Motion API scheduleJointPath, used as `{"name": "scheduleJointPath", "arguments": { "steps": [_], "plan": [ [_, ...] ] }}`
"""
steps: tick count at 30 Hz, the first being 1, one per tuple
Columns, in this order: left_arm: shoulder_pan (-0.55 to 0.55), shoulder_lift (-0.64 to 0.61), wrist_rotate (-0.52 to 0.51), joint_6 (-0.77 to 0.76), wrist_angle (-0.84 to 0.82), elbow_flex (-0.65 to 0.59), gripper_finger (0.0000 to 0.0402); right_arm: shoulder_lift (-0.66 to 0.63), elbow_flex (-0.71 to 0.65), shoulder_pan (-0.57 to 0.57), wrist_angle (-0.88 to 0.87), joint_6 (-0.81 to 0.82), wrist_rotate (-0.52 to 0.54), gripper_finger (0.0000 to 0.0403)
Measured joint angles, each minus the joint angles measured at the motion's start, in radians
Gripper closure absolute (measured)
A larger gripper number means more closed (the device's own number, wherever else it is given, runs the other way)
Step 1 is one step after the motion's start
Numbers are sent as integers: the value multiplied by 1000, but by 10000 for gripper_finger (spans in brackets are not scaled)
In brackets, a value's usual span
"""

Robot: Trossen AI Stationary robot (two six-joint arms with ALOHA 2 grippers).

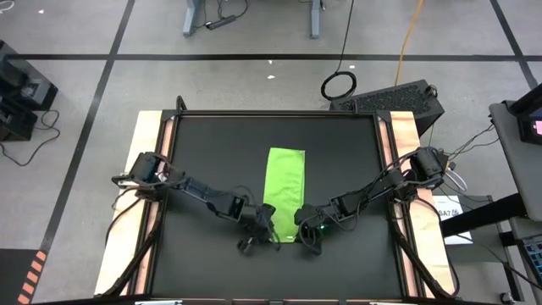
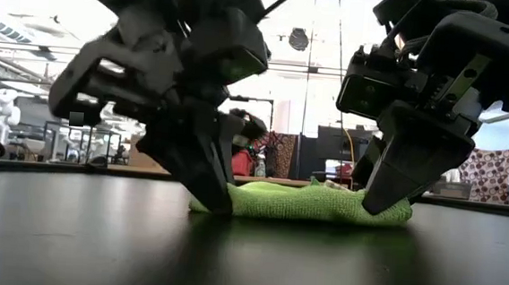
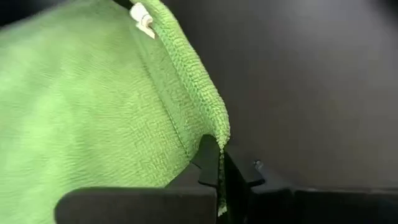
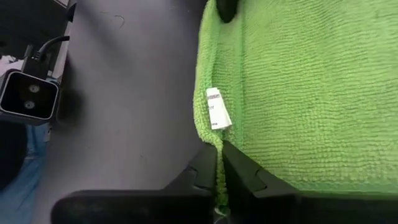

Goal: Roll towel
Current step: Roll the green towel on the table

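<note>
With the towel (image 1: 284,191) flat mid-table (image 1: 203,152) and both pincers, left (image 1: 264,222) and right (image 1: 306,227), clamped tight on its 2 near corners, lift them evenly and curl the edge far-ward for a tight roll.

Both arms were dark, near-black, built of jointed segments with blocky housings at the wrists. The left arm (image 1: 199,191) carried thin black cables looping beside its links. The right arm (image 1: 373,191) showed a small green light near its wrist. Each gripper ended in two flat, dark, tapered fingers (image 4: 208,171) with stepped inner edges.
</note>
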Motion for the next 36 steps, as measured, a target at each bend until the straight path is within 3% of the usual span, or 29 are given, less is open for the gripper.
{"name": "scheduleJointPath", "arguments": {
  "steps": [6, 10, 13, 17, 24, 30, 36],
  "plan": [
    [69, 4, 245, -104, 8, -1, 399, -26, 0, 26, -25, -75, 56, 287],
    [86, 5, 313, -136, 6, -2, 400, -94, 1, 67, -105, -159, 163, 207],
    [106, 6, 343, -162, 9, -3, 400, -138, 2, 121, -163, -246, 288, 176],
    [132, 7, 366, -190, 18, -3, 401, -135, 2, 216, -155, -398, 450, 177],
    [176, 7, 401, -261, 46, -3, 401, -11, 20, 325, -80, -624, 699, 216],
    [195, 18, 434, -306, 58, -2, 401, 104, 107, 356, -94, -789, 794, 239],
    [195, 35, 463, -320, 72, 2, 401, 138, 134, 352, -181, -755, 849, 253]
  ]
}}
